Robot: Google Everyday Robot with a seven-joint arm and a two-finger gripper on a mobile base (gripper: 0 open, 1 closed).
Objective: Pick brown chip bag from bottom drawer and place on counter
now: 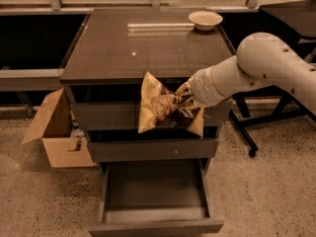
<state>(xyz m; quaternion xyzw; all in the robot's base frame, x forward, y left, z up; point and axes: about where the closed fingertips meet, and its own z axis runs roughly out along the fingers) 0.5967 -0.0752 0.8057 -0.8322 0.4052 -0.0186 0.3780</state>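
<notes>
My gripper [183,101] is shut on the brown chip bag [165,108], a crinkly dark-brown bag with tan ends. I hold it in the air in front of the upper drawer fronts, just below the front edge of the counter [148,43]. The bag hangs tilted, and most of the fingers show in front of its crumpled middle. The bottom drawer [154,194] is pulled open below it, and its grey inside holds nothing. My white arm comes in from the right.
A shallow cream bowl [205,19] sits at the back right of the counter. An open cardboard box [55,130] stands on the floor left of the cabinet. A black table with tubular legs [291,14] is to the right.
</notes>
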